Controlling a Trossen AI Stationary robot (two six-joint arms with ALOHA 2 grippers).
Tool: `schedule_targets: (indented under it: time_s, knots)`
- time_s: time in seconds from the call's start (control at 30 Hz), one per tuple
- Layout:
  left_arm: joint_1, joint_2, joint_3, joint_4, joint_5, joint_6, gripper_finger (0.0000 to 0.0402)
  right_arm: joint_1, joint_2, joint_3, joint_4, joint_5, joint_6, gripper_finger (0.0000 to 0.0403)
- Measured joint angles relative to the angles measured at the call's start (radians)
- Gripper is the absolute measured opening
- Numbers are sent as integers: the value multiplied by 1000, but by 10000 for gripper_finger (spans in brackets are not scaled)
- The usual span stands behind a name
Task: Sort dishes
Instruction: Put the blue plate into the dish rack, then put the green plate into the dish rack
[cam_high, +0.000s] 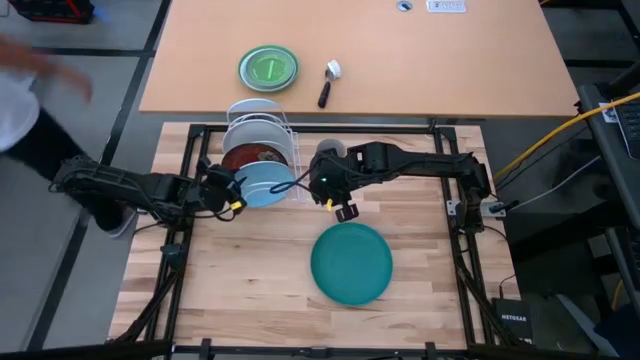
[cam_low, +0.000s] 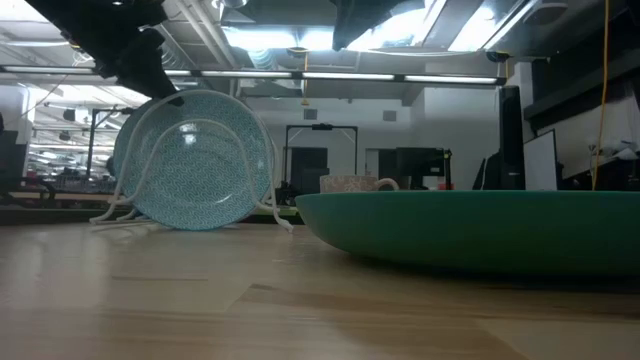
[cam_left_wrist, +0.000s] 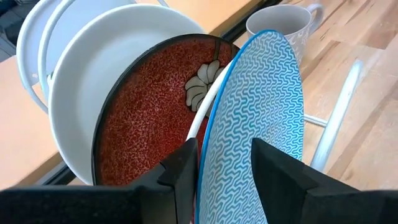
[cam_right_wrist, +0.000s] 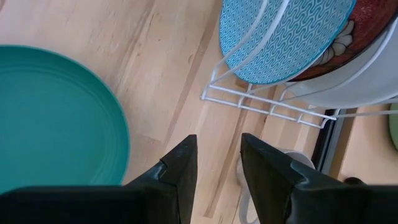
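Lying flat near the front edge of the worktop, the teal plate (cam_high: 351, 263) is the one dish left outside the rack, so the sorting looks mostly done — one plate, and perhaps the mug, to go. Just behind it the right gripper (cam_high: 345, 210) hangs over bare wood, its jaws a little apart and holding nothing, with the plate to one side of it in its own wrist view. Farther back, toward the rear edge of the worktop, the wire rack (cam_right_wrist: 267, 106) holds several dishes on edge: the light blue plate (cam_left_wrist: 258, 124) in the nearest slot, the dark red plate (cam_left_wrist: 149, 118) behind it, white plates (cam_left_wrist: 93, 87) behind that. The left gripper (cam_left_wrist: 224, 165) has its fingers on either side of the blue plate's rim; whether they pinch it or merely straddle it I cannot tell. The grey mug (cam_left_wrist: 283, 25) stands on the wood beside the rack. Beyond, on the far table, sit a green plate (cam_high: 268, 68) and a small tool I cannot identify. A blurred person shows at the overhead view's upper left corner, cut off.
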Motion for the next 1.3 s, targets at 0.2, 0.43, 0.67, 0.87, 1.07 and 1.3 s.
schedule_targets:
  time_s: [0.2, 0.43, 0.67, 0.87, 1.07, 1.3]
  knots:
    - [0, -40, 0, 0, 0, -11, 137, 0, 0, 0, -1, 0, -1, 129]
    - [0, -117, 1, 1, 0, -34, 137, 0, 0, 0, -9, 0, -18, 129]
    - [0, -183, 1, -9, 0, -34, 137, 0, 0, 0, -31, -1, -50, 129]
    - [-1, -218, 1, -4, 0, -45, 137, 0, 0, 0, -240, -1, -50, 129]
    - [-2, -225, 1, 4, 58, -56, 137, 1, -8, -111, -331, -2, -55, 129]
    - [-2, -224, 1, 16, 233, -95, 137, 1, -10, -399, -33, -126, -162, 129]
